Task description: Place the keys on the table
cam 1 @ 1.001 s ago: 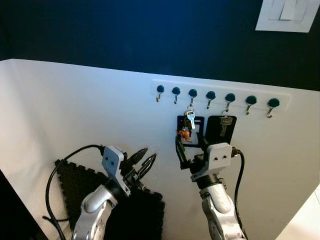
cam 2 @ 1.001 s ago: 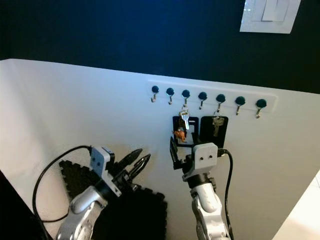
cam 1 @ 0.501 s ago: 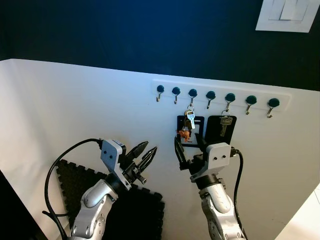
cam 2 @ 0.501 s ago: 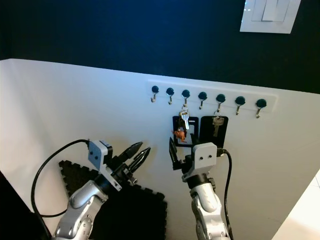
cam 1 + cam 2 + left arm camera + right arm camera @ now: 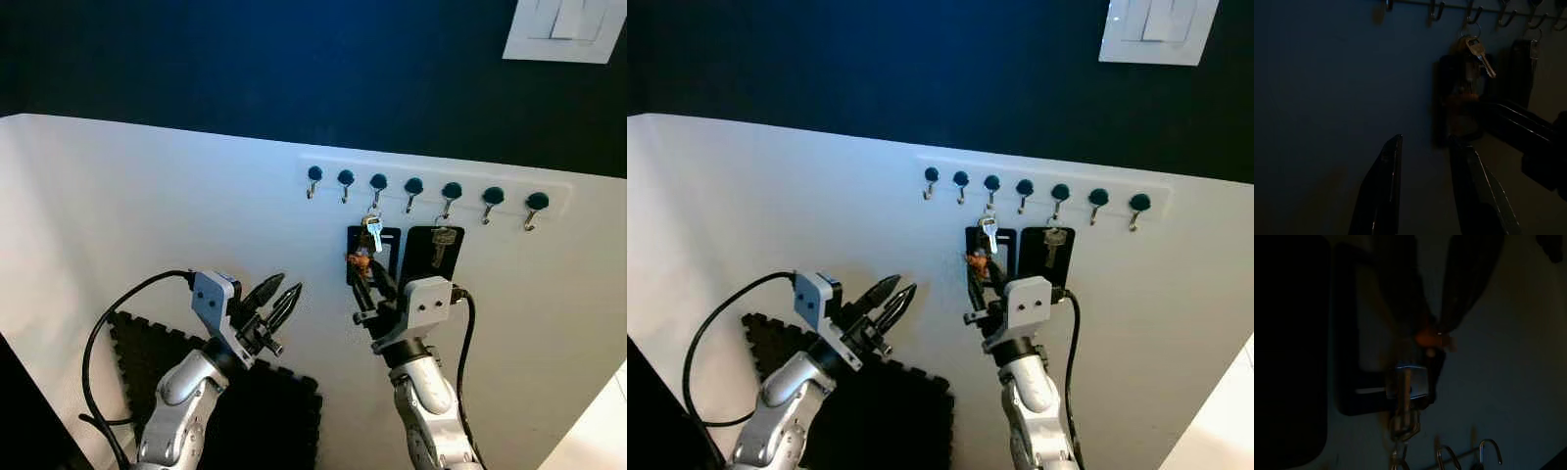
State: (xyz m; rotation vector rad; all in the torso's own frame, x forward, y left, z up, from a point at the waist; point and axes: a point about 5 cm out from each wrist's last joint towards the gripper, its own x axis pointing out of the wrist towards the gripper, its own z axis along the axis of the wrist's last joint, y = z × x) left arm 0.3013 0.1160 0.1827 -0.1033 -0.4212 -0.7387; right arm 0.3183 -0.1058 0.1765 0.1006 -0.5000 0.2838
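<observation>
Keys, silvery with blue head and small orange charm, hung from third hook of the hook rail. Right claw pinched shut on keys at the charm. Left claw slightly parted, holding nothing.

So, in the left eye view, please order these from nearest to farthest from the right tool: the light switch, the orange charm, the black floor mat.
1. Orange charm, at the right tool tips.
2. Black floor mat, lower left.
3. Light switch, top right on the dark wall.
</observation>
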